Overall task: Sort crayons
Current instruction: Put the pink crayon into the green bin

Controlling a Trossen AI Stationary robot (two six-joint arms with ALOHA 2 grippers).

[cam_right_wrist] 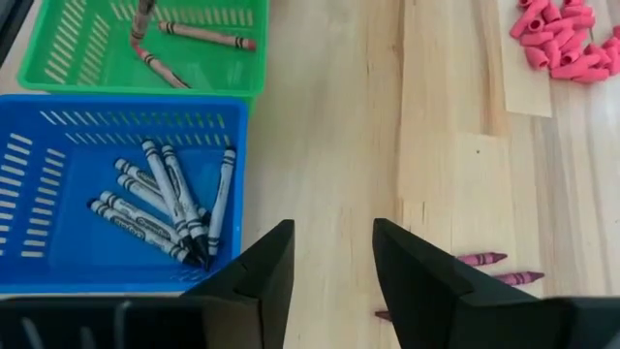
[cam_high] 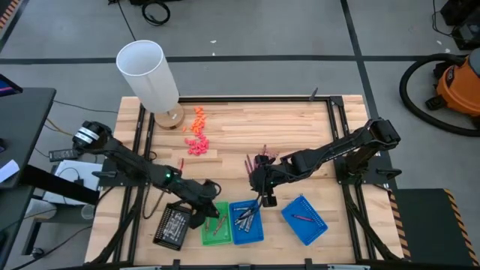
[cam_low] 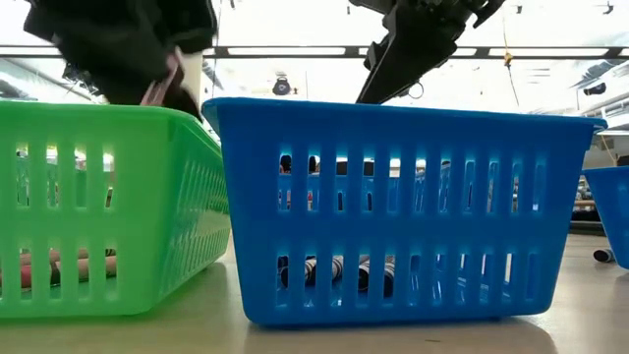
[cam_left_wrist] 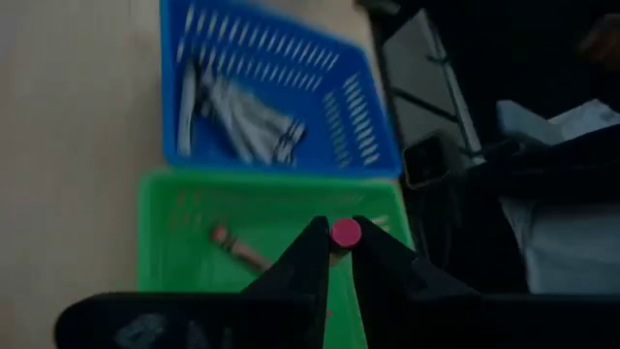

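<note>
Over the green tray (cam_right_wrist: pixel 58 44), left gripper (cam_left_wrist: pixel 339 254) grips one crayon (cam_left_wrist: pixel 345 233); right gripper (cam_right_wrist: pixel 334 254) gapes.

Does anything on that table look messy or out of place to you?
Mostly tidy. One oddity: the right-hand blue slotted plastic tray sits askew, turned at an angle to the green tray and middle blue tray. A few magenta crayons lie loose on the wooden table.

I read this as a lab or workshop: grey taped floor (cam_high: pixel 300 30), orange shop vacuum (cam_high: pixel 459 84) far right, loose cables (cam_high: pixel 154 10), ceiling strip lights (cam_low: pixel 285 51), wooden bench (cam_high: pixel 255 124).
</note>
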